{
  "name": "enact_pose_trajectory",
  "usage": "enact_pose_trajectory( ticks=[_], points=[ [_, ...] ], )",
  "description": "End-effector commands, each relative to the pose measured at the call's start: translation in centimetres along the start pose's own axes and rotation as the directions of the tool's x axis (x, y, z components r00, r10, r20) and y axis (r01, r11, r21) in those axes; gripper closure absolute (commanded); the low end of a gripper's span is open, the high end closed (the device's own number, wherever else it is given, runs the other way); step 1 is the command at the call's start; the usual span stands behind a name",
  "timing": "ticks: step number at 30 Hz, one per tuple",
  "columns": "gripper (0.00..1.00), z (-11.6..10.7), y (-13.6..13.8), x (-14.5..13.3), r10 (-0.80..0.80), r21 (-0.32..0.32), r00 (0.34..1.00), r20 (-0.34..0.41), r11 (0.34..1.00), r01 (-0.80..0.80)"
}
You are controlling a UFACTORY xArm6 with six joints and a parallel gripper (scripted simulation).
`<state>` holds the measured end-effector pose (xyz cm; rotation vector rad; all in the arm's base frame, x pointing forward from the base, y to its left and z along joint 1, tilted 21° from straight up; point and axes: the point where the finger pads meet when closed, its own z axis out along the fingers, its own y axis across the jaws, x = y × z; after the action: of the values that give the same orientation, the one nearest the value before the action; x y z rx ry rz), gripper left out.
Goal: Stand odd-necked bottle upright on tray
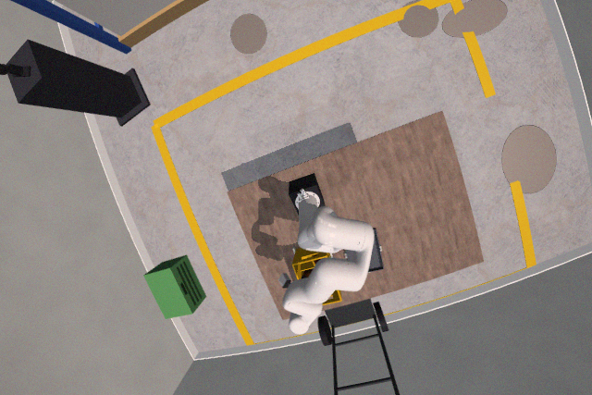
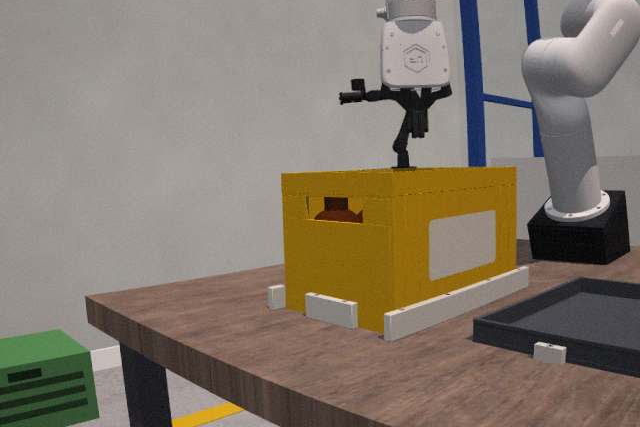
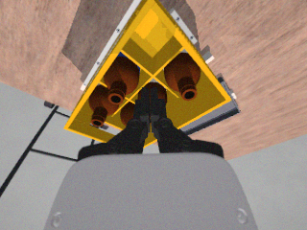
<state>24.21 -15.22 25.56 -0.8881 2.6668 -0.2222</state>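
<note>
The yellow crate (image 1: 338, 296) (image 2: 336, 262) (image 3: 206, 98) stands level on the table between white stops. In the wrist view, brown bottles stand in its compartments: one bottle (image 3: 182, 72) at the right, one bottle (image 3: 121, 77) left of centre, one bottle (image 3: 100, 104) at the far left, and two partly hidden by the fingers. Their neck widths cannot be compared reliably. My gripper (image 2: 419, 131) (image 3: 150, 97) is shut and empty, pointing down above the crate; the top view hides it behind the arm. The dark tray (image 1: 377, 264) (image 2: 496, 330) is level beside the crate, partly hidden; no bottle shows on it.
White stops (image 2: 449, 303) line the crate's foot, and a small stop (image 2: 549, 353) touches the tray. The arm's black base (image 2: 573, 236) stands beyond the crate. A slim black upright (image 2: 403, 158) shows behind the crate. A hand truck (image 1: 351, 313) stands at the table's edge.
</note>
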Motion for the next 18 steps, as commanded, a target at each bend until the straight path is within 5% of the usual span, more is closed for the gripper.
enact_pose_trajectory(
  ticks=[1,4,5,18],
  points=[
    [1.00,-0.33,0.54,1.08,-0.005,0.009,1.000,0.016,1.000,0.004],
    [1.00,-0.33,0.54,1.08,-0.005,0.009,1.000,0.016,1.000,0.004],
    [0.35,-0.33,0.54,1.08,-0.005,0.009,1.000,0.016,1.000,0.004],
    [0.35,-0.33,0.54,1.08,-0.005,0.009,1.000,0.016,1.000,0.004]
  ],
)
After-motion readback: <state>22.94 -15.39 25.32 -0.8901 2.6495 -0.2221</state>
